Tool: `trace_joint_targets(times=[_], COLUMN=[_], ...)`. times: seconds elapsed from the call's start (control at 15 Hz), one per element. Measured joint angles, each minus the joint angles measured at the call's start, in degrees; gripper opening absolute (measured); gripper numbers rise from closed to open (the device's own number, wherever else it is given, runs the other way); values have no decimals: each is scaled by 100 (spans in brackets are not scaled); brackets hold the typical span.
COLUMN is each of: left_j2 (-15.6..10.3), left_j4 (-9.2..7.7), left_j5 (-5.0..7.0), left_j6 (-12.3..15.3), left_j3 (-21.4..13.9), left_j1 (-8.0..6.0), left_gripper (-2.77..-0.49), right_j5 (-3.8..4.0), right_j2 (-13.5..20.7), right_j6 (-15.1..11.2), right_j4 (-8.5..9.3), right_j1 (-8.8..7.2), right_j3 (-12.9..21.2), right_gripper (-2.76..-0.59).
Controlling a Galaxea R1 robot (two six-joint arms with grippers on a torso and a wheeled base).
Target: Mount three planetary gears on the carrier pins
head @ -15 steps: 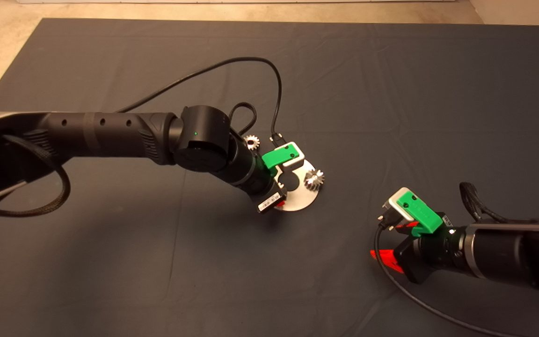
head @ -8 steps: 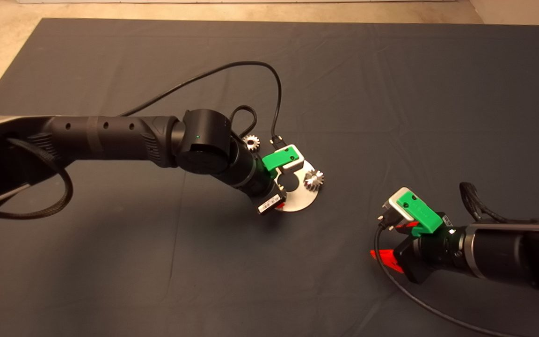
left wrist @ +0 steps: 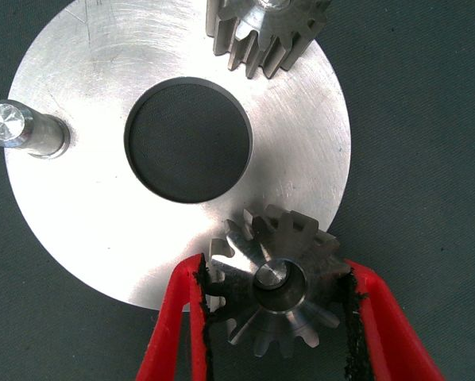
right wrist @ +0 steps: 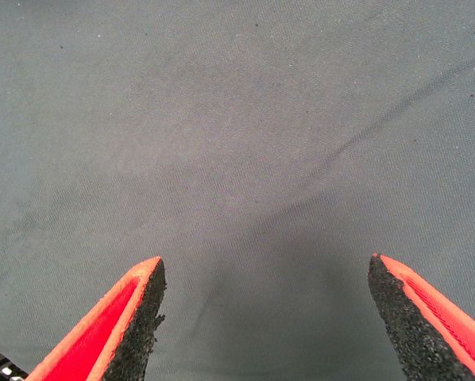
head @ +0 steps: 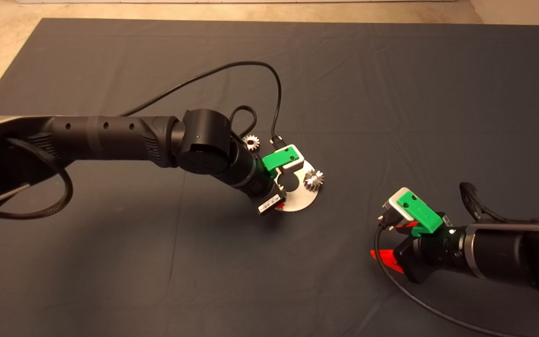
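Head view: the left arm [head: 110, 135] is reached in from the left edge, and the left gripper [head: 276, 194] is set over the near-left rim of the disc [head: 297, 199] at mid-mat. The gripper body covers much of the disc from above.

Left wrist view: gear 1 [left wrist: 273, 290] is held just above a pin [left wrist: 272, 275], whose silver tip is seen in the centre hole. The gear is held between the two red fingers [left wrist: 170, 333], with the black pads pressed to its teeth on both sides; the jaws are closed only to the gear's width. This gear is held over the disc's rim, its teeth overhanging the edge. Gear 2 [left wrist: 269, 32] is seen on the opposite side of the centre hole [left wrist: 188, 139], partly cut off by the frame; in the head view it is at the disc's right edge [head: 314, 179]. The third pin [left wrist: 23, 131] is bare and upright.

Gear 3 [head: 251, 142] is lying flat on the mat [head: 391, 93], just beyond the left wrist and apart from the disc.

The right gripper [head: 393, 243] is parked low at the right, well apart from the disc. In the right wrist view its fingers [right wrist: 130, 325] are spread wide, with only mat between them.

A black cable [head: 232, 75] is looped above the left arm.
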State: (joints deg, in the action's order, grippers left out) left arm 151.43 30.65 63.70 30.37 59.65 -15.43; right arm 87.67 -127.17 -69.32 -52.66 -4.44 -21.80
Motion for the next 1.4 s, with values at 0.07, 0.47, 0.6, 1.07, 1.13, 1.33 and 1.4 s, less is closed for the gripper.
trace_joint_targets(times=[0.07, 0.47, 0.6, 1.07, 1.13, 1.33, 1.4], left_j2=[0, 2, 2, 2, 0, 0, 0], left_j4=[0, 0, 0, 0, 0, -2, -2], left_j5=[0, 2, 2, 0, 0, 9, 11], left_j6=[0, 2, 1, 2, 1, 2, 2], left_j3=[2, 0, 0, 0, -1, -1, -1], left_j1=[0, 0, 0, 0, 0, 4, 4], left_gripper=[-256, -256, -256, -244, -239, -224, -223], right_j5=[0, 0, 0, 0, 0, 0, 0], right_j2=[2, 0, 0, 0, 0, 0, 0], right_j6=[0, 0, 0, 0, 0, 0, 0], right_j4=[0, 0, 0, 0, 0, 0, 0], right_j1=[0, 0, 0, 0, 0, 0, 0], right_j3=[0, 0, 0, 0, 0, 0, 0], right_gripper=[-147, -147, -147, -147, -147, -147, -147])
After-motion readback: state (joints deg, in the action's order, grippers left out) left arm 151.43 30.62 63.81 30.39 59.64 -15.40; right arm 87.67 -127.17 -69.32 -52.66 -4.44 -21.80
